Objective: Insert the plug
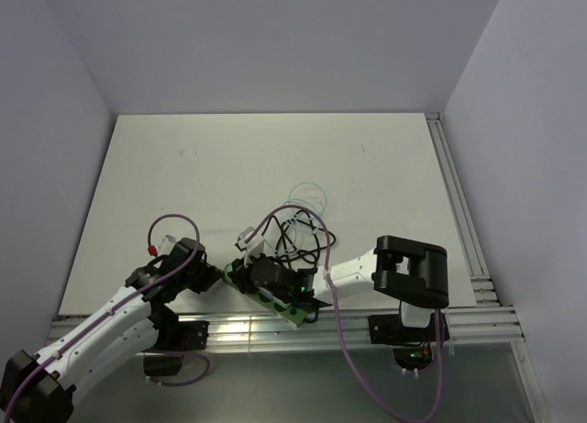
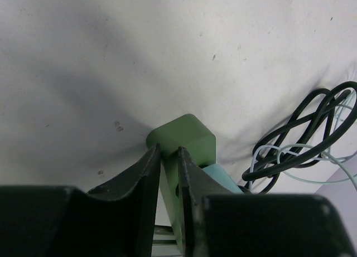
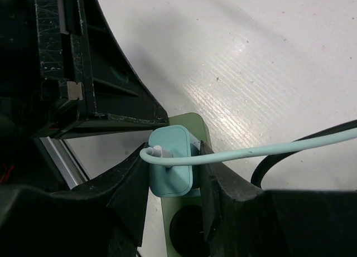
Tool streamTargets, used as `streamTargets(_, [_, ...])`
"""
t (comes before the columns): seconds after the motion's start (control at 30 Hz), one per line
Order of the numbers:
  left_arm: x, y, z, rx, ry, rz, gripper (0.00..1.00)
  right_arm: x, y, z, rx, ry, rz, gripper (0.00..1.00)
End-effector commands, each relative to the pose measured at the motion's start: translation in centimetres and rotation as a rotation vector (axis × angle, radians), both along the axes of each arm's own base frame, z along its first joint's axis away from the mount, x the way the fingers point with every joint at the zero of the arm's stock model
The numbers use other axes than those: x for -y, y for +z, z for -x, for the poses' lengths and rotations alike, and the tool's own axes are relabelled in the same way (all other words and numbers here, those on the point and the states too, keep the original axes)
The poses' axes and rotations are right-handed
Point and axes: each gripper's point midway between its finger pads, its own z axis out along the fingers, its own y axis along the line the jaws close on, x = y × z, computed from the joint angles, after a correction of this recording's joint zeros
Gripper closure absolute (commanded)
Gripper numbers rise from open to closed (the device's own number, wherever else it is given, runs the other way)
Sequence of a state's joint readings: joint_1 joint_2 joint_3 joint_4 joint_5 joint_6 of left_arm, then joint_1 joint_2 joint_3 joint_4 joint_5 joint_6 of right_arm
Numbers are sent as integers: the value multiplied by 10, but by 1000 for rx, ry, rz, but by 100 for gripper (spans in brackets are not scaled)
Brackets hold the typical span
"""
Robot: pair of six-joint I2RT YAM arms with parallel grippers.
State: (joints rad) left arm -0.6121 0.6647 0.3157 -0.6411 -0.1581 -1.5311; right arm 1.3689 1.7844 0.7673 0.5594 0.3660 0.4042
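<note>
A teal plug (image 3: 173, 168) with a teal cable (image 3: 279, 148) sits on the green power strip (image 3: 192, 126), above a round black socket (image 3: 189, 229). My right gripper (image 3: 174, 173) is shut on the plug, one finger on each side. My left gripper (image 2: 169, 159) is slightly open at the end of the power strip (image 2: 187, 137); the plug shows just behind it in the left wrist view (image 2: 220, 179). In the top view both grippers, left (image 1: 220, 274) and right (image 1: 254, 274), meet at the strip (image 1: 295, 313) near the table's front edge. How deep the prongs sit is hidden.
A coil of black cable (image 2: 301, 123) with thin pale wires lies just beyond the strip (image 1: 303, 235). An aluminium rail (image 1: 367, 327) runs along the near edge. The left gripper's body (image 3: 83, 73) is close beside the plug. White walls enclose the table.
</note>
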Motion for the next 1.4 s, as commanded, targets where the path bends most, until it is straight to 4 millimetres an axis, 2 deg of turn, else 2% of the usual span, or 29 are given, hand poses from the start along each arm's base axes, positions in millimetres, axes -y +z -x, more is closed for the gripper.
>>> streamTargets(0.0, [4, 11, -2, 16, -20, 15, 76, 142, -156, 102, -411, 101, 606, 100])
streamTargets(0.13, [3, 9, 1, 15, -16, 23, 76, 133, -130, 93, -377, 72, 576, 100])
streamTargets(0.17, [2, 9, 2, 13, -13, 22, 76, 140, -130, 94, -392, 46, 590, 100])
streamTargets(0.27, [4, 11, 0, 25, -18, 28, 76, 154, -139, 106, -474, 8, 570, 100])
streamTargets(0.4, [9, 14, -2, 30, -41, 32, 76, 154, -153, 125, -498, 10, 597, 100])
streamTargets(0.5, [10, 10, -1, 16, -54, 30, 77, 155, -161, 131, -494, 2, 601, 100])
streamTargets(0.53, [10, 7, 1, 10, -58, 30, 77, 163, -174, 136, -490, 5, 653, 100])
streamTargets(0.63, [12, 9, 1, 22, -71, 40, 76, 165, -185, 138, -477, -2, 677, 100])
streamTargets(0.83, [-7, 38, -7, 100, -19, -26, 67, 158, -178, 133, -445, -13, 666, 100])
streamTargets(0.87, [-13, 38, -1, 85, -6, -43, 66, 157, -174, 130, -442, -24, 661, 100])
streamTargets(0.97, [-18, 47, -1, 105, 30, -24, 62, 143, -152, 107, -414, -64, 592, 100])
streamTargets(1.1, [-13, 46, 1, 101, 19, 2, 61, 128, -121, 63, -333, -122, 522, 100])
streamTargets(1.13, [-11, 44, 2, 97, 9, 7, 62, 133, -120, 58, -326, -131, 537, 100])
streamTargets(1.2, [-6, 42, 4, 83, -12, 23, 71, 134, -115, 44, -298, -140, 536, 100])
streamTargets(1.3, [-2, 39, 5, 74, -44, 26, 77, 136, -110, 21, -267, -168, 537, 100])
streamTargets(1.33, [-2, 39, 5, 75, -46, 26, 78, 131, -109, 14, -256, -172, 519, 100])
streamTargets(1.37, [0, 39, 6, 75, -64, 28, 83, 129, -105, -1, -238, -190, 514, 100])
